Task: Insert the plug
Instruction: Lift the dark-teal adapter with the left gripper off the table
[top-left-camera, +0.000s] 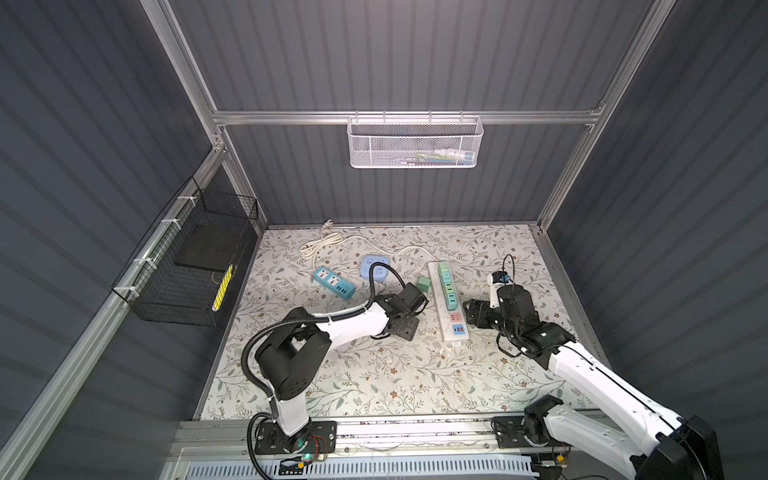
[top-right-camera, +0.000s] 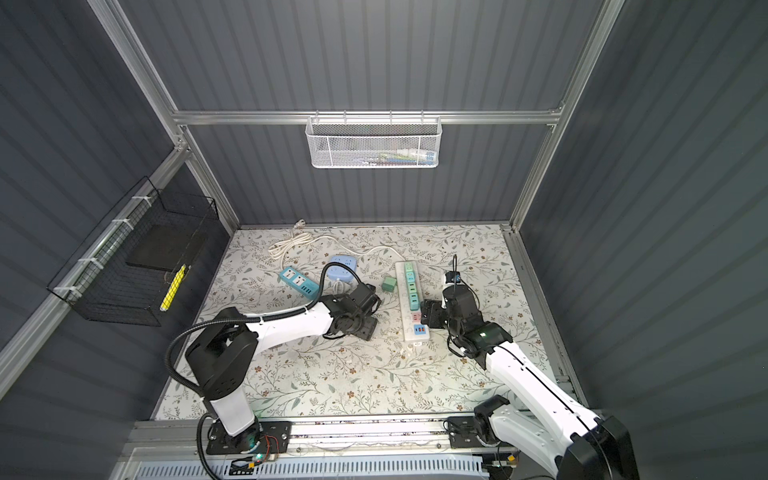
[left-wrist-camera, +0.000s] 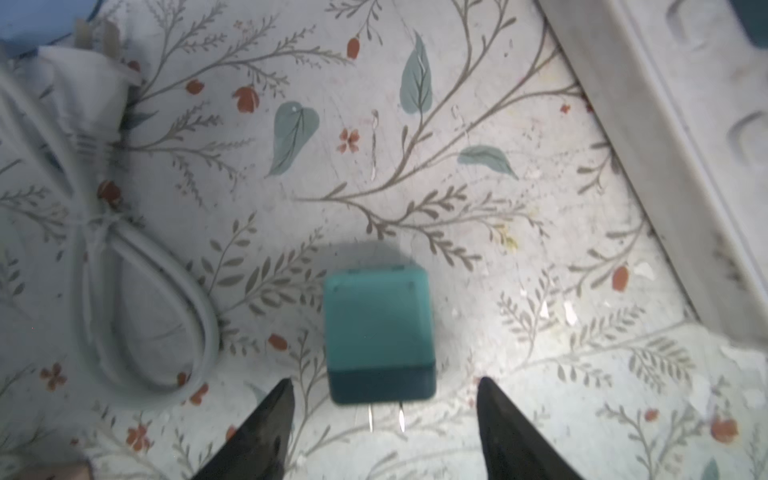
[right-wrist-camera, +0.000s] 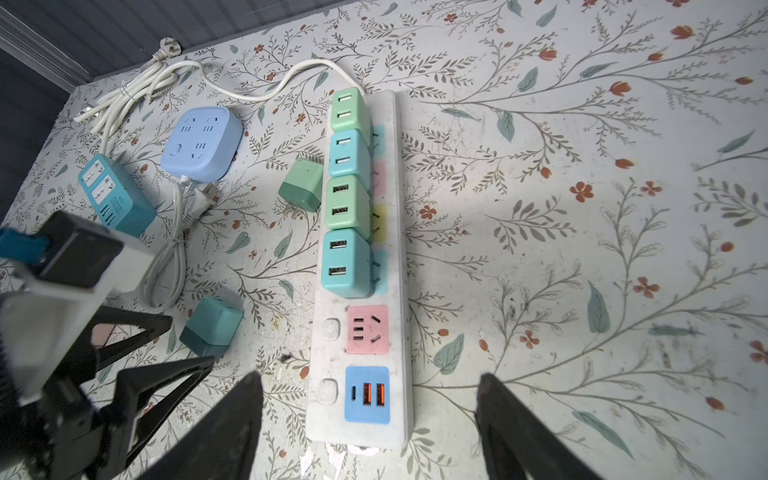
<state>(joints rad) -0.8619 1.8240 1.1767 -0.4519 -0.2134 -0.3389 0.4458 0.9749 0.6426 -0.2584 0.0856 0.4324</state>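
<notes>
Left arm reaches low over the floral table (top-left-camera: 374, 374). We note the left gripper (left-wrist-camera: 384, 380) released, tips just short of the teal plastic cube plug (left-wrist-camera: 378, 328), which lies on its side near the long white power strip (right-wrist-camera: 395, 266). Right gripper (right-wrist-camera: 370, 376) is released, jaws either side of the strip's USB end. White mesh wall basket (top-left-camera: 374, 145): blurred items. Black wire basket (top-left-camera: 174, 307): dark slab.

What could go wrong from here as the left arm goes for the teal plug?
The plug lies on its side with its prongs towards the open left gripper, so a grasp may leave them badly aimed. The right gripper hangs open over the strip, which might slide under pushing. The free pink socket sits beside an inserted plug: little clearance.
</notes>
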